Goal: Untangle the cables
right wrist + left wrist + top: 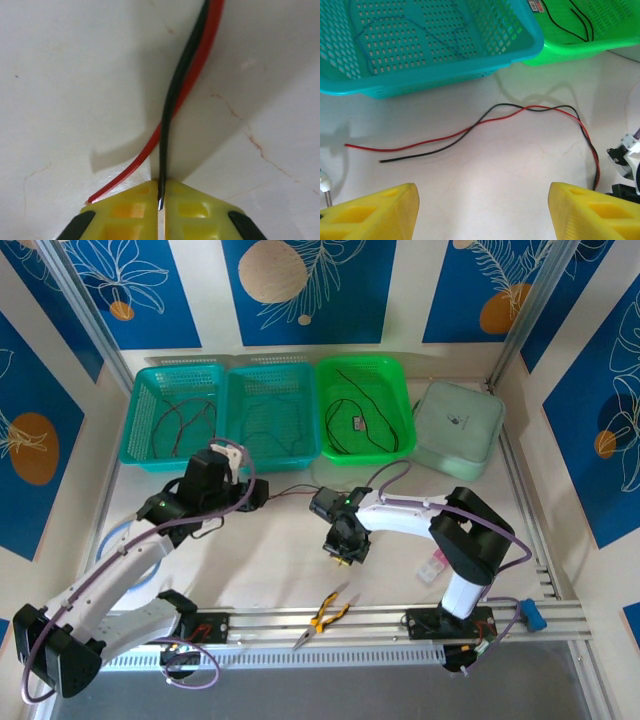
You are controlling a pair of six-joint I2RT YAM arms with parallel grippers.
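Cream walls (210,290) carry blue panels (340,310) with white leaf drawings and orange circles. The white table (270,560) is evenly lit and shows faint cracks.

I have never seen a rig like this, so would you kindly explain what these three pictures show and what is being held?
This is a robot: a white left arm and a white right arm bolted to a pale table. One picture looks down from above and behind them; the other two come from cameras on their wrists. At the back stand a teal plastic basket, a second teal plastic basket, a green plastic basket and a pale green lidded box; yellow-handled pliers lie near the front. A thin red wire and a thin black wire lie twisted together. The left gripper is open, empty. The right gripper is shut on the black wire's end.
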